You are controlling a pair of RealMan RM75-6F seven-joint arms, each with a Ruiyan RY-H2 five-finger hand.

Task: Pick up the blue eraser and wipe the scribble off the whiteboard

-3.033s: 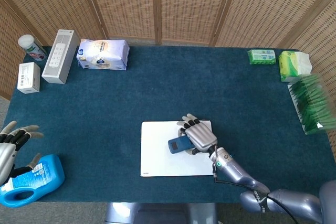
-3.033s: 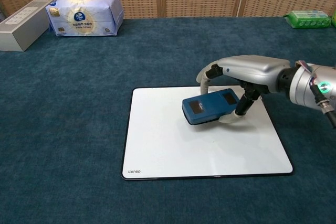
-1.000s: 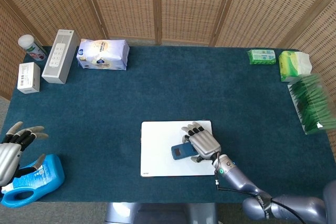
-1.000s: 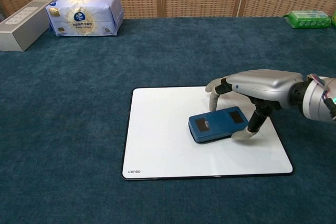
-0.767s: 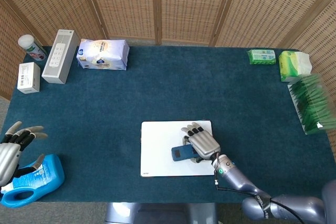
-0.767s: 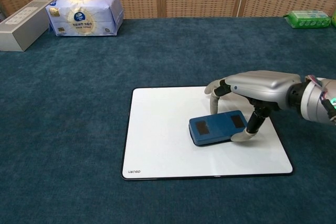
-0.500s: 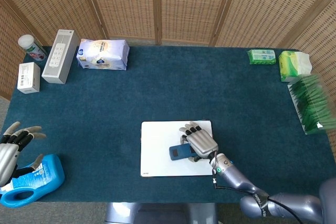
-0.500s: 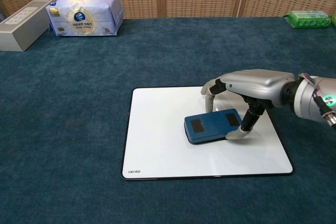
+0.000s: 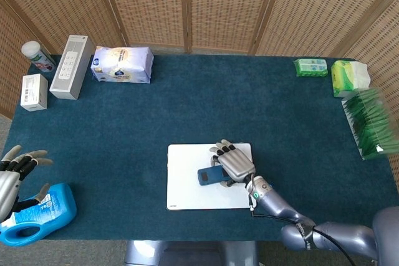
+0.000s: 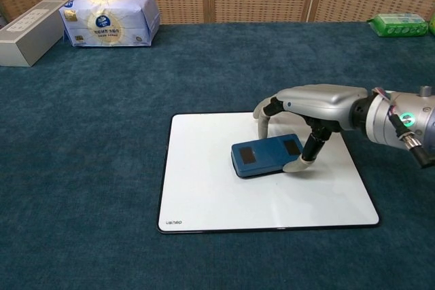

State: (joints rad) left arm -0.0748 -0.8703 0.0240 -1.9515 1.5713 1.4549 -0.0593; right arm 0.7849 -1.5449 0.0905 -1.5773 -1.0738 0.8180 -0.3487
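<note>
Dark blue-green carpet cloth (image 9: 187,110) covers the whole table, and woven brown cane screens (image 9: 187,4) stand behind it. On the cloth lies a flat white rectangular whiteboard (image 10: 204,195) near the front edge. Its face looks clean.

The flat blue eraser (image 10: 262,154) rests on the board, near the middle. The silver right hand (image 10: 309,110) arches over the eraser's right end and holds it, fingers at the back and thumb at the front.

The silver left hand (image 9: 15,169) is at the far left edge with its fingers spread, holding nothing. A bright blue plastic bottle (image 9: 40,213) lies just beside it.

Far back on the left are a white tissue pack (image 9: 121,65), a long grey box (image 9: 72,66), a small white box (image 9: 33,91) and a small white jar (image 9: 37,56). Green packs (image 9: 336,74) sit at the back right.
</note>
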